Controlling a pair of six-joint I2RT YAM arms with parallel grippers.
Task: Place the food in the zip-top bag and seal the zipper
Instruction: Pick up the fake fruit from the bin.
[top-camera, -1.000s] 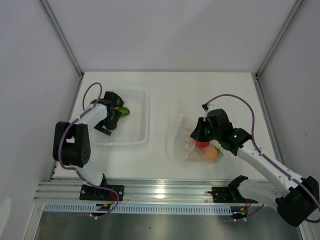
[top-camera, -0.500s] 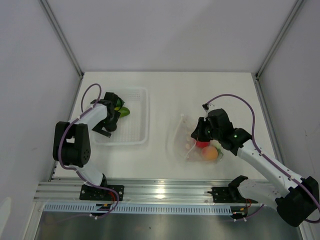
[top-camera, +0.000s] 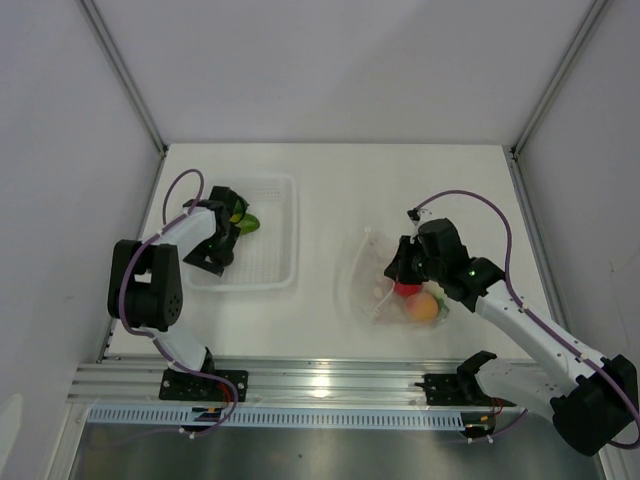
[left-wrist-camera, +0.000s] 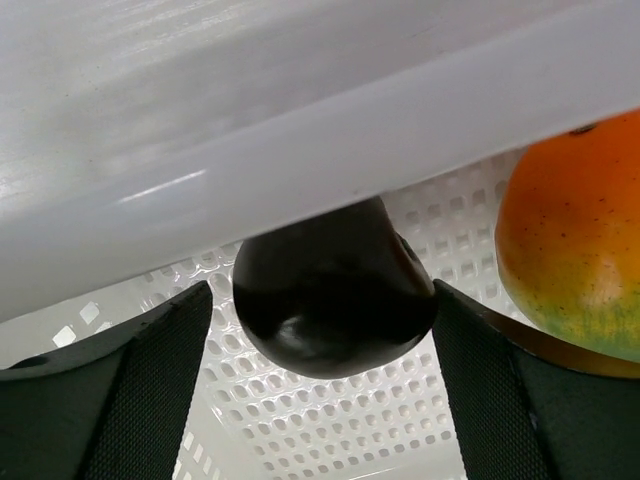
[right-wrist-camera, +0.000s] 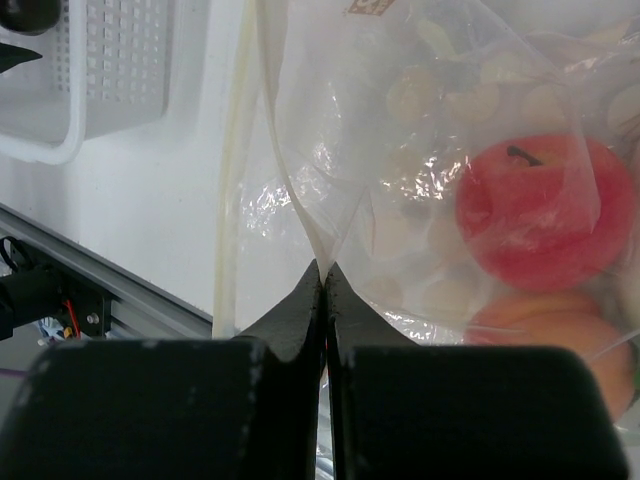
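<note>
Right gripper (top-camera: 396, 268) is pinching shut on a fold of the zip-top bag (top-camera: 362, 285), its fingertips (right-wrist-camera: 312, 290) meeting with only the crinkly film between them. The bag is lying on the white surface (top-camera: 330, 170) in front of the right arm, with its long axis running from far to near. The zipper (right-wrist-camera: 236, 150) is showing as a pale strip along the bag's left edge, the side facing the white perforated tray (top-camera: 291, 235). Inside the bag a red apple (right-wrist-camera: 530, 210) and an orange peach (right-wrist-camera: 548, 340) are sitting side by side toward the right.

Left gripper (top-camera: 213, 250) is reaching into the tray, fingers spread wide on either side of the dark brown fruit (left-wrist-camera: 335, 300). I cannot tell whether they are touching it. The yellow-red mango (left-wrist-camera: 575, 250) is just beside it, and a green piece (top-camera: 248, 222) is lying near the tray's middle.

Compared with a second ago, the right gripper and bag have shifted slightly rightward, while the left gripper is staying roughly where it was.
</note>
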